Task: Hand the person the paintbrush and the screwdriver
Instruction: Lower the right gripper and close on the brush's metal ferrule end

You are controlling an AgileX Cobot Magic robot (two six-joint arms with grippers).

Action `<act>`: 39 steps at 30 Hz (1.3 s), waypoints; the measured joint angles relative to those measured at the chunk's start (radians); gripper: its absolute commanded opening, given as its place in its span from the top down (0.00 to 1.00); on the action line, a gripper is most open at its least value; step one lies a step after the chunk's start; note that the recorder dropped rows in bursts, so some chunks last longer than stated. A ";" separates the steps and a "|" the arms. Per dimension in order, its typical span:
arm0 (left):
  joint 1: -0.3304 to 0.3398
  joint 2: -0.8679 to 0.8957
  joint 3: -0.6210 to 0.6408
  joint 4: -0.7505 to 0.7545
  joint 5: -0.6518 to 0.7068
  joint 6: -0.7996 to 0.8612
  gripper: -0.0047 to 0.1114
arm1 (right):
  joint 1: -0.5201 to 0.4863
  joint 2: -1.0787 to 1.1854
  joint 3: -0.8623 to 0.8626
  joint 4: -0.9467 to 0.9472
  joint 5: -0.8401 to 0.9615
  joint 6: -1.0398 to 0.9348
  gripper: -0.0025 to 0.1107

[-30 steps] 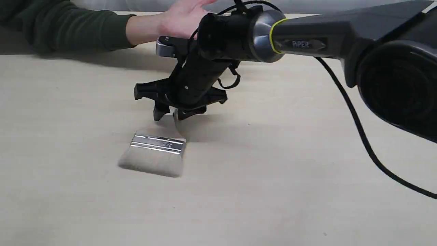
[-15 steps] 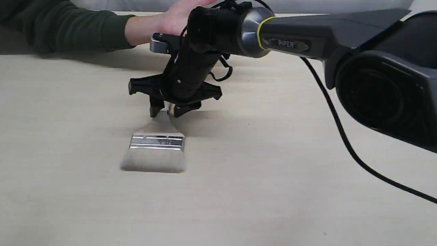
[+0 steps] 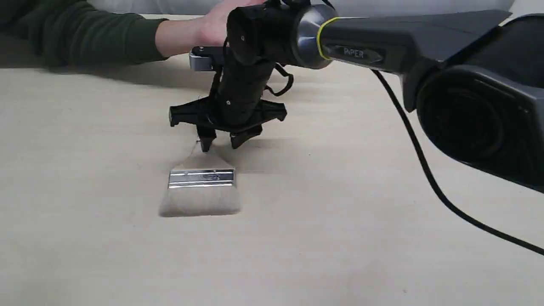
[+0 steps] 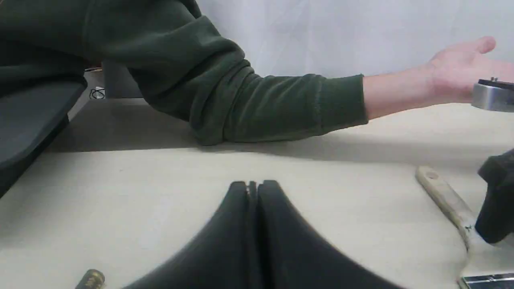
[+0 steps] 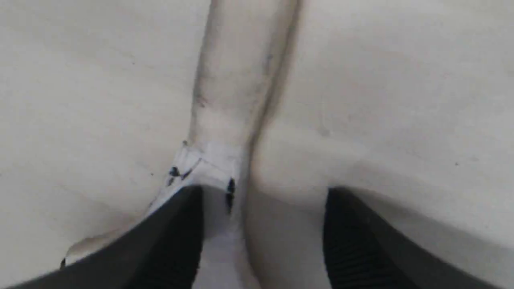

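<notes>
The paintbrush [image 3: 201,178] lies flat on the table, pale bristles toward the camera and wooden handle [image 4: 441,196] [image 5: 241,80] pointing toward the person's hand [image 3: 204,27] [image 4: 453,72]. My right gripper [image 3: 223,142] [image 5: 261,241] hangs low over the handle, open. The handle runs between its fingers, close against one finger [image 5: 172,241]. The person's hand rests open at the far edge, in a dark green sleeve [image 4: 249,104]. My left gripper [image 4: 252,188] is shut on nothing, well above the table. Beside it, a small black and gold end of the screwdriver [image 4: 90,279] shows at the frame's edge.
The right arm [image 3: 382,46] stretches in from the right, with a black cable [image 3: 425,170] trailing over the table. A dark flat object [image 4: 28,120] sits at the table's side in the left wrist view. The table is pale wood [image 3: 340,233].
The right gripper has shifted slightly right and sunk a little over the handle. The paintbrush has turned and slid a bit to the right. The person's hand stays in place.
</notes>
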 measured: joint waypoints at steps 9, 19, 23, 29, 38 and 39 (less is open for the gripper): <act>0.000 0.000 0.000 0.000 0.000 0.000 0.96 | 0.020 0.010 -0.031 0.037 -0.027 -0.034 0.54; 0.000 0.000 0.000 0.000 0.000 0.000 0.96 | 0.037 0.036 -0.094 -0.038 0.029 0.051 0.54; 0.000 0.000 0.000 0.000 0.000 0.000 0.96 | 0.037 0.058 -0.131 -0.053 0.072 0.073 0.54; 0.000 0.000 0.000 0.000 0.000 0.000 0.96 | 0.037 0.064 -0.143 -0.046 0.076 0.076 0.54; 0.000 0.000 0.000 0.000 0.000 0.000 0.96 | 0.042 0.092 -0.203 -0.032 0.077 0.078 0.54; 0.000 0.000 0.000 0.000 0.000 0.000 0.96 | 0.042 0.092 -0.205 -0.032 0.077 0.078 0.54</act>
